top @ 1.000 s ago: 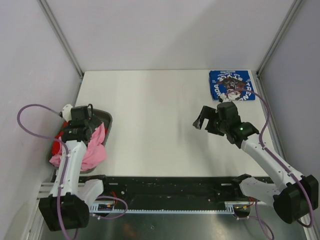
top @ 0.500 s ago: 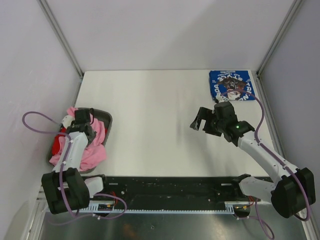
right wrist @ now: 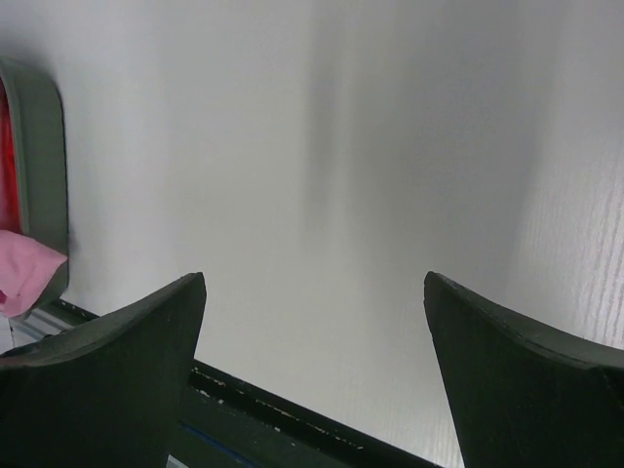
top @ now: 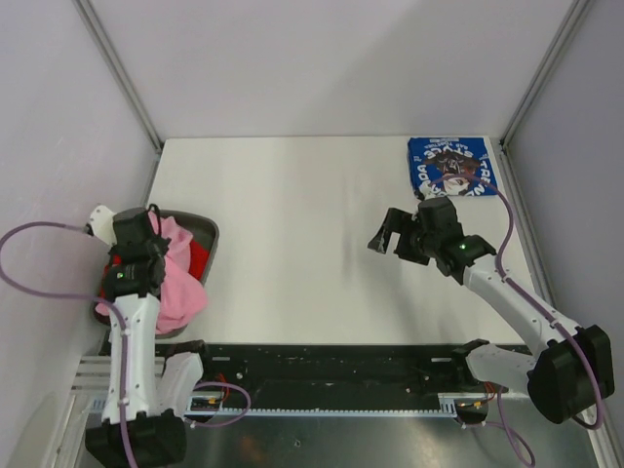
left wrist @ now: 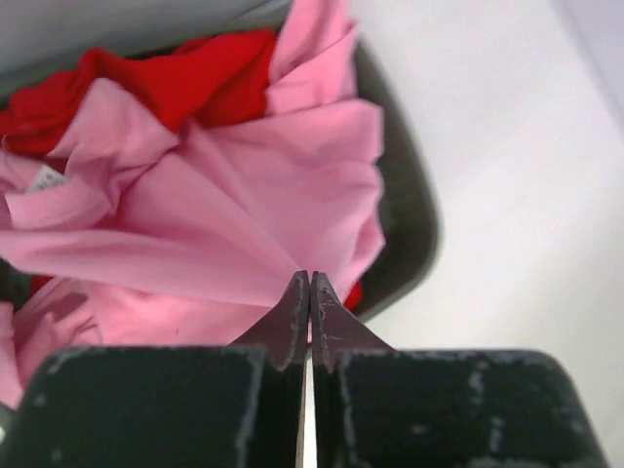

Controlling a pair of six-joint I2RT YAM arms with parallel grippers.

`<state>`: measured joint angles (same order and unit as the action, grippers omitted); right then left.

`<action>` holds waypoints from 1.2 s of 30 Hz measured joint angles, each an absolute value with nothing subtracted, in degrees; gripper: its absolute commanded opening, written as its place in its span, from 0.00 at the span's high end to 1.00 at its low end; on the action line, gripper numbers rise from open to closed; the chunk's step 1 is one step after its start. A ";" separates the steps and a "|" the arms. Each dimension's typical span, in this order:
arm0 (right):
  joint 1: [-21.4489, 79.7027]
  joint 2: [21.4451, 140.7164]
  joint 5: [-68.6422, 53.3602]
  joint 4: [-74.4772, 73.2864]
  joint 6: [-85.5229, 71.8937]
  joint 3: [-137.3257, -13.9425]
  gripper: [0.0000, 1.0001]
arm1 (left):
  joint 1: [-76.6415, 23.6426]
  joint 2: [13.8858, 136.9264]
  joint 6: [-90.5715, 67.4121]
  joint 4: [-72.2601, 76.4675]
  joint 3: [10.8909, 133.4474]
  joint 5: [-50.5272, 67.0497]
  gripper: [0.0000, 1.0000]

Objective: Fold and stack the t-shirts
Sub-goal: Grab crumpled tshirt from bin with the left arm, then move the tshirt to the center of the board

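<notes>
Gleaming table — pale walls, pink t-shirt

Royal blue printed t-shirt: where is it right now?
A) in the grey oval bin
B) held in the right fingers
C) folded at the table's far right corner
C: the royal blue printed t-shirt lies folded flat at the far right corner of the white table.

We see a white table filling the middle of the frame. A folded blue t-shirt lies flat at its upper right corner, and a grey bin sits at its left edge.
</notes>
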<state>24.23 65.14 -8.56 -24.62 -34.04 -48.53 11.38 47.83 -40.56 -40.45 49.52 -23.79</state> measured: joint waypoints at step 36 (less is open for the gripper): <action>11.77 61.23 -9.91 -27.73 -34.30 -52.84 0.05 | -48.58 76.79 -27.22 -36.18 82.72 -23.75 0.20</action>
